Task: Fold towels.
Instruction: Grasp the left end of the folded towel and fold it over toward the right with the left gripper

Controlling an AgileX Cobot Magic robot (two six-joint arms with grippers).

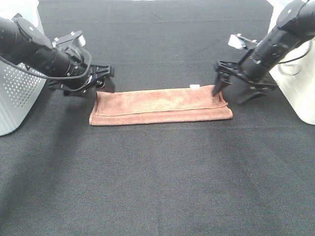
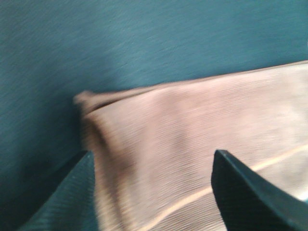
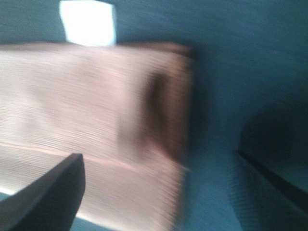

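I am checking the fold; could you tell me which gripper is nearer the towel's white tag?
The right gripper: the white tag on the far edge of the towel lies beside it; the left gripper is at the opposite end.

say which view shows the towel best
Exterior high: the whole folded towel lies in frame and sharp, from one end to the other. The left wrist view shows only one end of it, the right wrist view the other end, both blurred.
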